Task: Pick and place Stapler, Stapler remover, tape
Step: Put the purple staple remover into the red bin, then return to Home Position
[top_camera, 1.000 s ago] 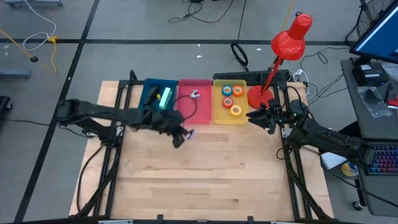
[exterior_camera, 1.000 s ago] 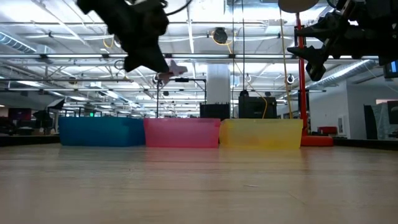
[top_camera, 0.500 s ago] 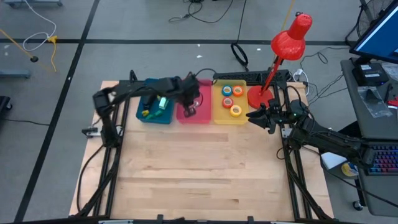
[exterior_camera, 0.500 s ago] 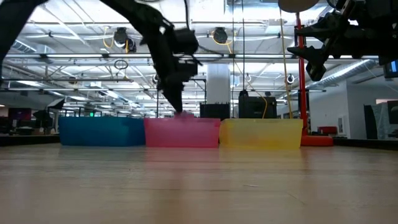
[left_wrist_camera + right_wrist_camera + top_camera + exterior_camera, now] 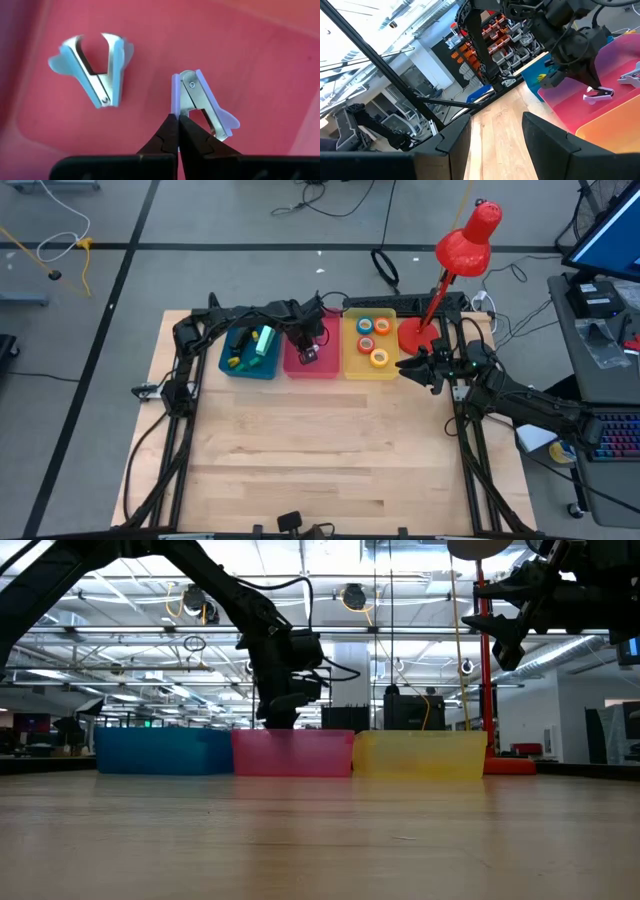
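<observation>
So, pretty far along from what I can see. The left gripper [image 5: 177, 120] is down inside the pink bin [image 5: 292, 364], fingers pinched tight on the edge of a staple remover [image 5: 202, 107], which sits low over the bin floor or on it, I can't tell which. So I'd call this the drop-off step, with the letting go not yet done.

A second staple remover [image 5: 92, 70] already lies on the pink floor, at about 10 o'clock from the held one in the left wrist view and apart from it. In the overhead view the blue bin [image 5: 228, 362] at 9 o'clock of the pink one holds a green stapler [image 5: 265, 340] plus some black, yellow and darker green things I can't identify. The yellow bin [image 5: 352, 366] at 3 o'clock has four rolls of tape [image 5: 373, 340] in it. The bare table [image 5: 320, 450] has nothing loose left on it, so my guess is this is the last item, or close to it.

The held remover has pale lilac-blue plastic wings with shiny metal jaws and a small rivet at the hinge. The other one is the same but with light blue wings, lying with its claws spread.

The right gripper [image 5: 405, 366] just hangs at 3 o'clock of the yellow bin, near the base of the red lamp [image 5: 462, 240], fingers apart and holding nothing.
</observation>
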